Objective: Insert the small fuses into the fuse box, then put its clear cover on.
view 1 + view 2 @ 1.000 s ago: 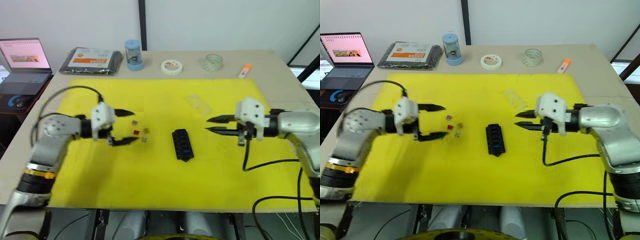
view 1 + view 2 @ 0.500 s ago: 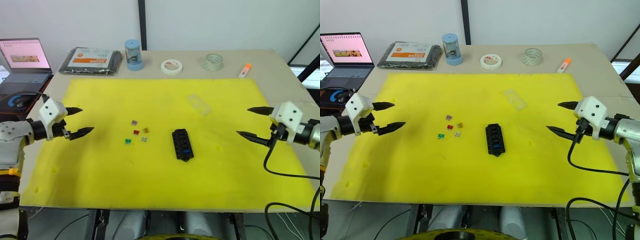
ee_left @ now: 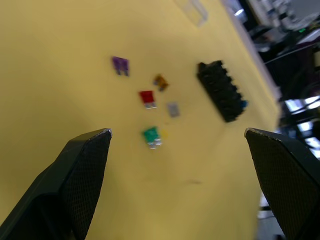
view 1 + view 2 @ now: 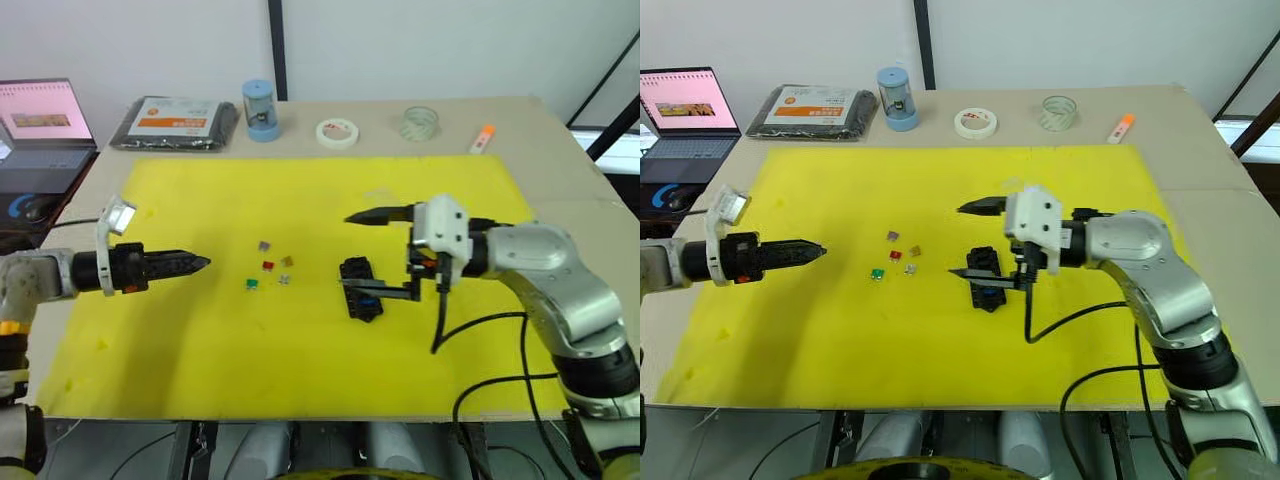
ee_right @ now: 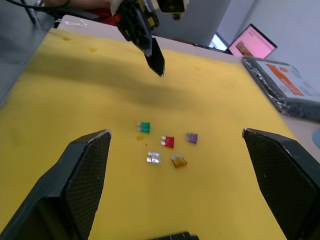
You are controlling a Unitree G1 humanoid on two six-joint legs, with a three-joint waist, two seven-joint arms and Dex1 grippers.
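Five small fuses (image 4: 897, 254) lie loose left of the fuse box (image 4: 986, 276) mid-table, so my right gripper (image 4: 971, 240) spreads its empty jaws wide over the box, left gripper (image 4: 812, 249) equally wide and empty.

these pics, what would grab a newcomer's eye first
Probably the bright yellow mat covering the table, with the right gripper spread wide open over the black fuse box at its middle. Next, the small fuses scattered loose just to the box's left, with the left gripper pointing at them from the mat's left side.
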